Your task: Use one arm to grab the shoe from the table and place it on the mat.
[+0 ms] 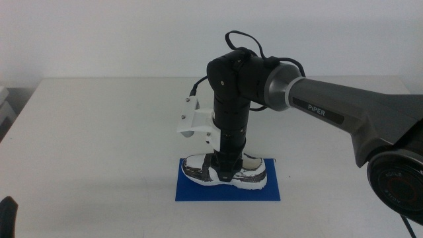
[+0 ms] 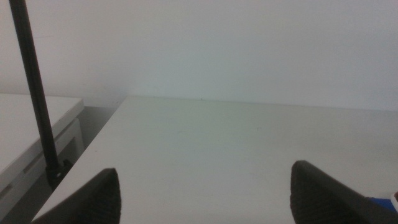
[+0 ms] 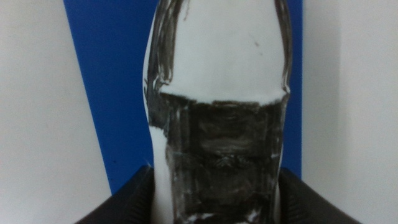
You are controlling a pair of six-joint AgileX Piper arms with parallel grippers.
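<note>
The white shoe [image 1: 254, 173] with black patches lies on its sole on the dark blue mat [image 1: 198, 192], near the table's [image 1: 99, 132] front edge. My right gripper [image 1: 225, 173] comes straight down onto the shoe's middle. In the right wrist view its two dark jaws press against both sides of the shoe [image 3: 217, 74], with the mat [image 3: 106, 74] beneath. It is shut on the shoe. My left gripper [image 2: 205, 193] waits open at the front left, showing only as a dark tip [image 1: 6, 215] in the middle view.
The right arm [image 1: 344, 119] spans the table's right half. A white camera mount [image 1: 195, 122] sticks out from its wrist. Off the table's left edge stand a black pole [image 2: 34, 93] and a lower white surface [image 2: 31, 118].
</note>
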